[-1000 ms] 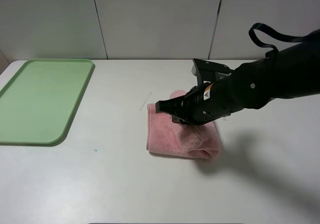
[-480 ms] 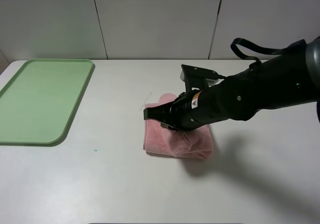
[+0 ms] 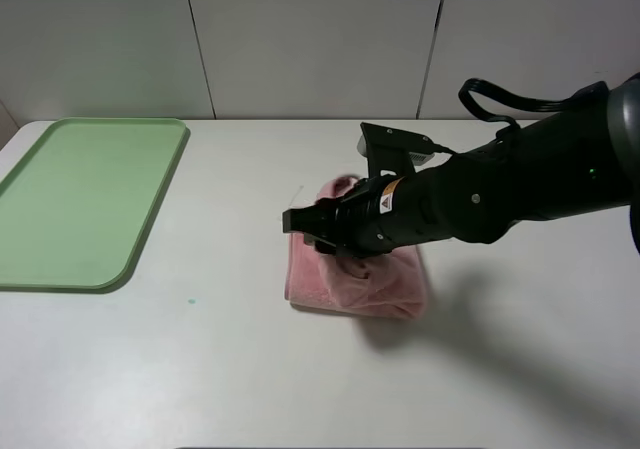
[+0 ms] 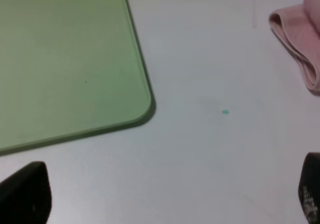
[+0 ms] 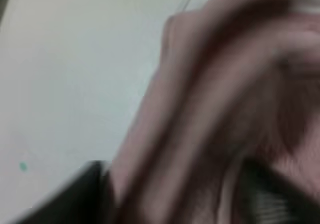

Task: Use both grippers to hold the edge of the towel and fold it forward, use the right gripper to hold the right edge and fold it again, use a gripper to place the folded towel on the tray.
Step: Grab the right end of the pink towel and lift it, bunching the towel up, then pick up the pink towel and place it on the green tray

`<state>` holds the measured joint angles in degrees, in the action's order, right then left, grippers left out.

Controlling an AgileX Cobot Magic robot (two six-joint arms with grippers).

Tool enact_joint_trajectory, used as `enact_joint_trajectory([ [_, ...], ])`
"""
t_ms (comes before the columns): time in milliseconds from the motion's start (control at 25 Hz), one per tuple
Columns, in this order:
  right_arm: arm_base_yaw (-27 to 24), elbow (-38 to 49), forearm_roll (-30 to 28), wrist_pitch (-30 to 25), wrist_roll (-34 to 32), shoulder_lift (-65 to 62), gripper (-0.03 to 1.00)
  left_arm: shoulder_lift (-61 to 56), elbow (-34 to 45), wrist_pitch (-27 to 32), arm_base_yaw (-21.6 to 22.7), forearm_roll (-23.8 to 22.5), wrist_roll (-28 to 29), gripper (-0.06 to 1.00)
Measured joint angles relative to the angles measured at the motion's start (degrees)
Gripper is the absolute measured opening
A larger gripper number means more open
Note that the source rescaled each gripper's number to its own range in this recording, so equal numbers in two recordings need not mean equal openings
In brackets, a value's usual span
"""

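Now the fluffy pink towel [image 3: 375,289] looks folded. I cannot tell the black right gripper's [image 3: 300,219] grip; the left gripper [image 4: 167,191] gapes. The flat green plastic tray [image 3: 90,199], nine o'clock, comes next.

Towel [image 3: 345,281] on the table [image 3: 200,369], well right of the tray [image 3: 80,199]

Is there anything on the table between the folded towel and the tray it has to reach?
Nothing visible blocks the way. Between the towel and the tray, the table shows only a tiny teal speck, which is no obstacle. The right tool sits over the towel itself.
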<state>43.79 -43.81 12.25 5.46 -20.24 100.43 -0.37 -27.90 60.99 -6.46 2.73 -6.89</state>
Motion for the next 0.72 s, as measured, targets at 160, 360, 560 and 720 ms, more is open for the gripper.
enact_joint_trajectory([
  [160, 0.00, 0.00, 0.44, 2.42, 0.06, 0.00, 0.96, 0.00, 0.00, 0.00, 0.00, 0.00, 0.00, 1.00],
  [360, 0.00, 0.00, 0.62, 3.16, 0.06, 0.00, 1.00, 0.00, 0.00, 0.00, 0.00, 0.00, 0.00, 1.00],
  [560, 0.00, 0.00, 0.79, 3.53, 0.06, 0.00, 1.00, 0.00, 0.00, 0.00, 0.00, 0.00, 0.00, 1.00],
  [720, 0.00, 0.00, 0.86, 3.68, 0.17, 0.00, 1.00, 0.00, 0.00, 0.00, 0.00, 0.00, 0.00, 1.00],
])
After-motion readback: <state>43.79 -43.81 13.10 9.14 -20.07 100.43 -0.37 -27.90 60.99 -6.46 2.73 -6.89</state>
